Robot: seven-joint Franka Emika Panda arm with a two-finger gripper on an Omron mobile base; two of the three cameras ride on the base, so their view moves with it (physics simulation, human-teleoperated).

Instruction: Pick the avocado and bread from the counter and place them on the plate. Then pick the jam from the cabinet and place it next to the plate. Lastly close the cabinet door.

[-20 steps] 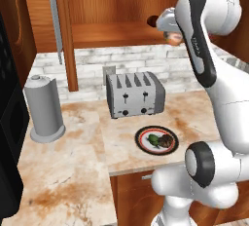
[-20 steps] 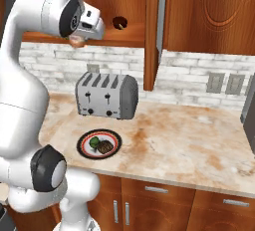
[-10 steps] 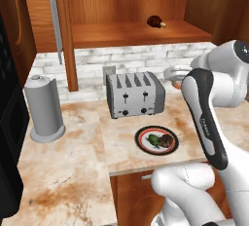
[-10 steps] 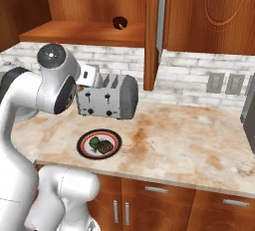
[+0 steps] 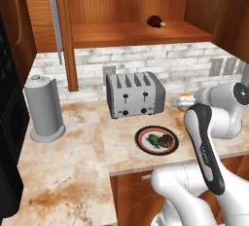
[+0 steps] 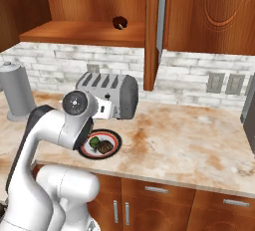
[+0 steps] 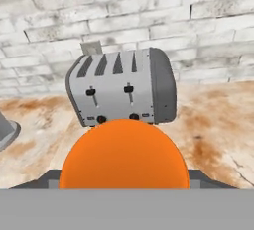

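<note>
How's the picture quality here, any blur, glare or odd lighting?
Hand view: the jam looms close as a flat orange blob with no shading, and the toaster behind stays sharp. Both base views: even light, soft shadows, no glare; the plate reads clearly.

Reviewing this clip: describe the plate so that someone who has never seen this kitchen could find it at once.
Start at the grey toaster standing against the white brick wall on the beige counter. Just in front of it, near the counter's front edge, lies the plate. It is the only flat round dish there, black-rimmed with a thin red ring, and carries a green avocado and a dark brown bread.
</note>
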